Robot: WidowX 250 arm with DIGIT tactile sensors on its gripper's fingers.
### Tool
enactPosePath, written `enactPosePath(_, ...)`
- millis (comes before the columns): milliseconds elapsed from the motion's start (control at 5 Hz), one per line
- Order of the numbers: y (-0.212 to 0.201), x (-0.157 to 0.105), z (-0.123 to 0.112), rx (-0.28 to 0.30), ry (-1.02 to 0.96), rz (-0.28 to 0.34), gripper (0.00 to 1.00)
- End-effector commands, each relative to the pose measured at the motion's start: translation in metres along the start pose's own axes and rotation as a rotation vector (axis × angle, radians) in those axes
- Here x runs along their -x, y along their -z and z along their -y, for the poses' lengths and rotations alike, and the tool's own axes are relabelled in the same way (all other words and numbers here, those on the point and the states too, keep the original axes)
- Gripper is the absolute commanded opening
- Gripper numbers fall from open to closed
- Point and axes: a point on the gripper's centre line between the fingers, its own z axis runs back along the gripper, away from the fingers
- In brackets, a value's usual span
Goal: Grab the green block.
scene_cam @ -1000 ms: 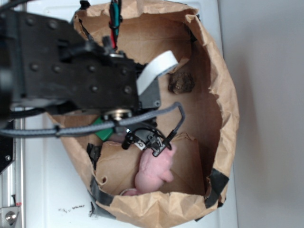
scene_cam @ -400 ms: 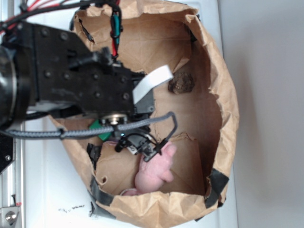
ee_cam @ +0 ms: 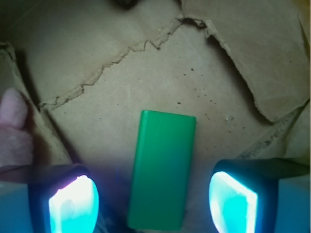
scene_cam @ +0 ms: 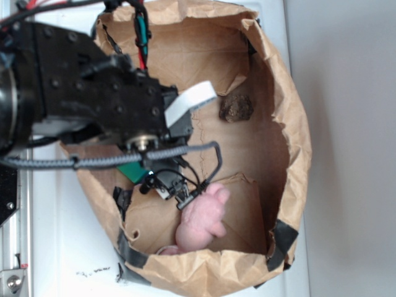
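Pre-grasp step: claw (ee_cam: pixel 153 204) spread wide, empty, straddling flat bright green rectangular block (ee_cam: pixel 162 167) lying between its pads; next, descend and clamp.

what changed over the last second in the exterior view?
The arm has shifted toward the image's left and slightly up, carrying the end effector off the pink plush toy. Its fingers are open either side of the green block, nothing gripped. The block, plush toy, brown lump and paper bag haven't moved.
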Motion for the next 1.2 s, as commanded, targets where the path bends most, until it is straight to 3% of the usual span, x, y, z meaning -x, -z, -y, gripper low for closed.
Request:
enactPosePath(0,-0.010,-0.015,-0.002,0.037,-0.026,0.011,1.00)
enactPosePath(200,0.000,-0.019,0.003,0.047,-0.019,-0.020,1.00)
enactPosePath(400,0.012,-0.006,0.005,0.055,-0.006,-0.007,1.00)
enactPosePath(1000,0.012,-0.006,0.005,0.055,-0.006,-0.007,1.00)
